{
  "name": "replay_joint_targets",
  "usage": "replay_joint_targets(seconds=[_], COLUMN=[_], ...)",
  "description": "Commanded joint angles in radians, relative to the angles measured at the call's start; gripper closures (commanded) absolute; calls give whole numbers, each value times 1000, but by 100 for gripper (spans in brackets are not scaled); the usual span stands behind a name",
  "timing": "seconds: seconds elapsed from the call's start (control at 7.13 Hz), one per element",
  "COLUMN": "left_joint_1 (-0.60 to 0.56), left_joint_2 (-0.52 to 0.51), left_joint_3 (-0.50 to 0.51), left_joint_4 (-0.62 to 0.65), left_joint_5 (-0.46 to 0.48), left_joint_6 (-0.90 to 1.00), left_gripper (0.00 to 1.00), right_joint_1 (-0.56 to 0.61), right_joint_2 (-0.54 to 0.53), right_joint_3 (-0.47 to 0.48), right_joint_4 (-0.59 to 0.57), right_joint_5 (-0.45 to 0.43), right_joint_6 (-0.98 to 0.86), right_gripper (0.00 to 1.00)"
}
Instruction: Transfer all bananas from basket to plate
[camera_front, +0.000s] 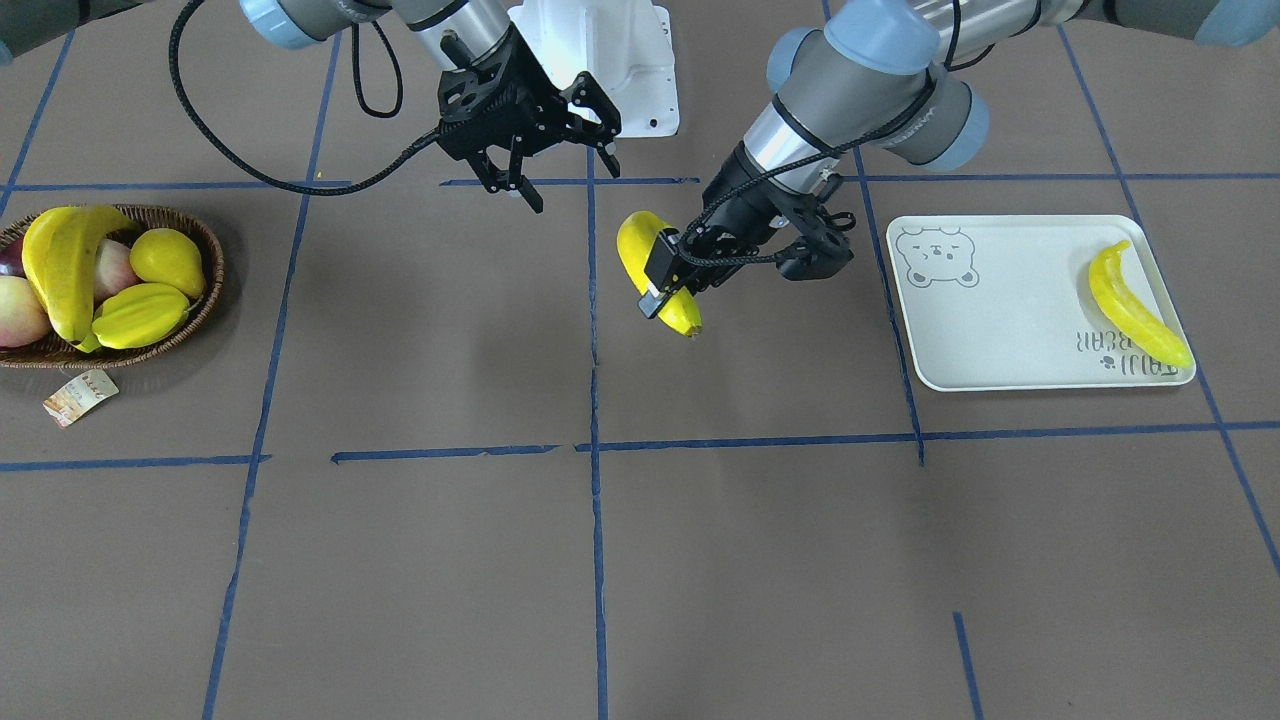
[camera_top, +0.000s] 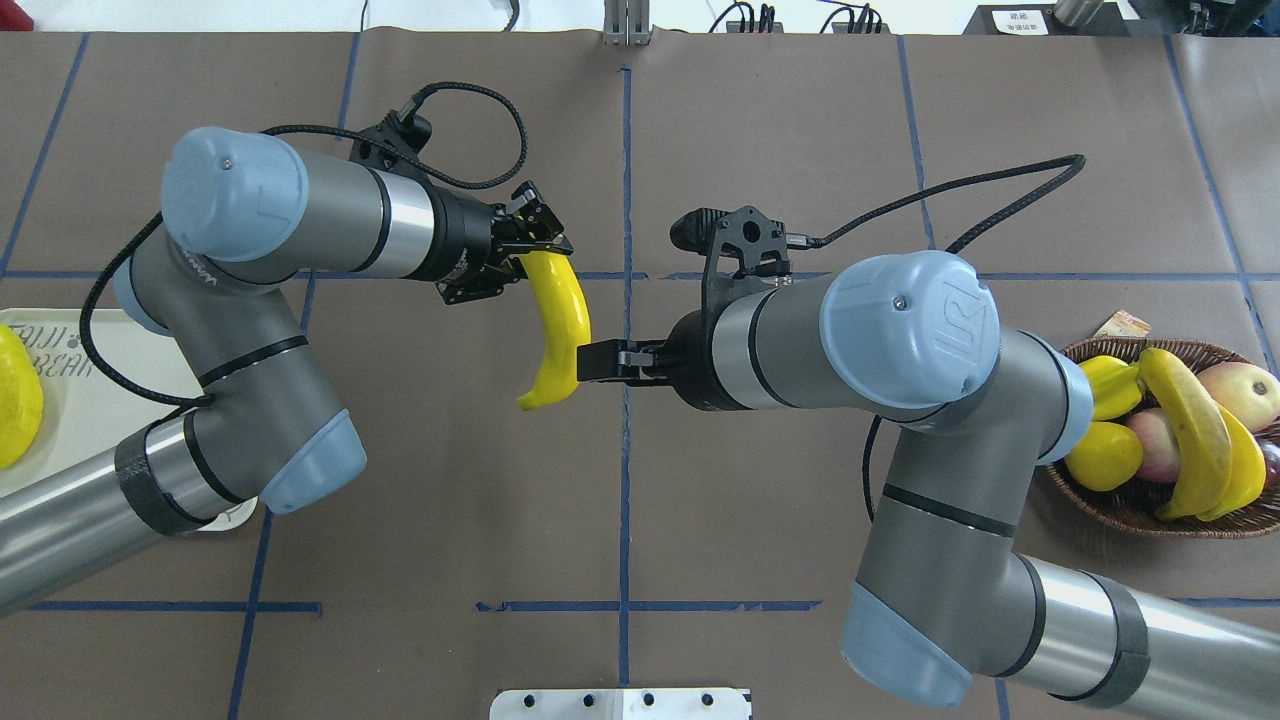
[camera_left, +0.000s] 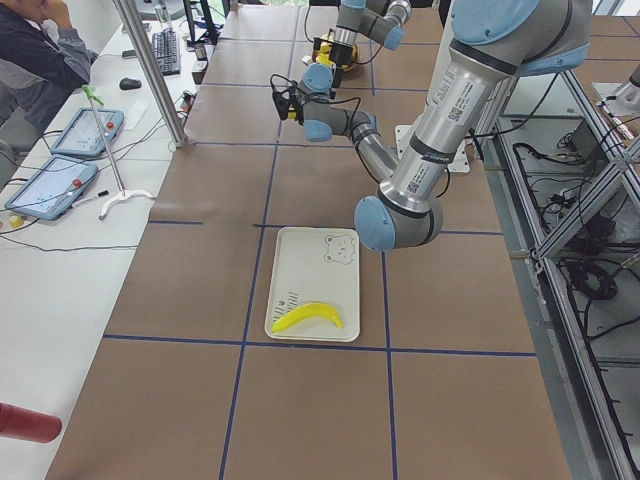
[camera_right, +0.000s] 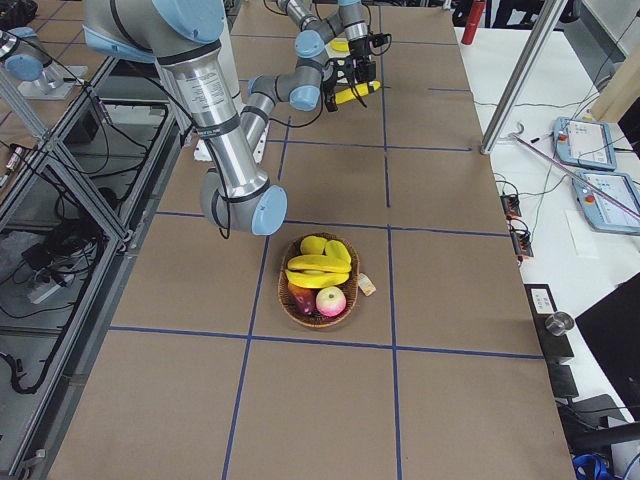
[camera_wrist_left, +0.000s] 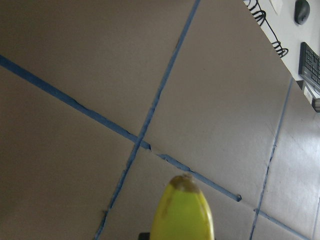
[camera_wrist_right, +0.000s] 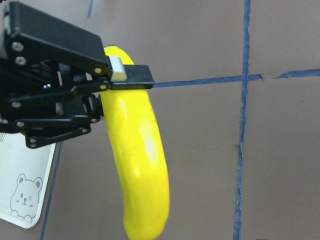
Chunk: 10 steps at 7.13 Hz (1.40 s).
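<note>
One banana (camera_front: 636, 250) clamped in left gripper (camera_front: 668, 285), mid-air over table (camera_front: 400, 560) centre, gripped near one end, likely to lay flat on plate (camera_front: 1000, 330) (second banana (camera_front: 1135, 310) already there); right gripper (camera_front: 575, 185) spread, empty, free for basket (camera_front: 214, 272).

one banana (camera_front: 633, 250) hangs gripped aloft, another banana (camera_front: 1135, 310) lies on the plate (camera_front: 1010, 320), two bananas (camera_top: 1195, 430) in the basket (camera_top: 1100, 505).

banana (camera_wrist_right: 142, 160): glossy, smooth | basket (camera_front: 208, 295): woven wicker | plate (camera_front: 1010, 320): smooth matt | tbl cover (camera_front: 760, 560): matt brown paper
</note>
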Motion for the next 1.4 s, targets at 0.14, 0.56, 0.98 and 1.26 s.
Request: replay_joint_targets(seconds=[0.14,0.56,0.98,1.26], left_joint_1=[-86,-128,-194,-284], left_joint_2=[35,39,223,355], left_joint_3=[-60,-144,-144,-144], left_joint_4=[282,612,624,593], left_joint_5=[-11,-14,-69,-143], left_joint_6=[9,190,449,513], left_gripper=[100,100,100,100], right_joint_1=[43,190,333,345], right_joint_2=[-7,-9,-128,-154], right_joint_3=[98,99,128,135], right_joint_4=[-250,-381,-373,-370], right_joint_5=[13,130,263,277], right_joint_6=[-7,-124,-304,-321], right_gripper=[1,1,1,1])
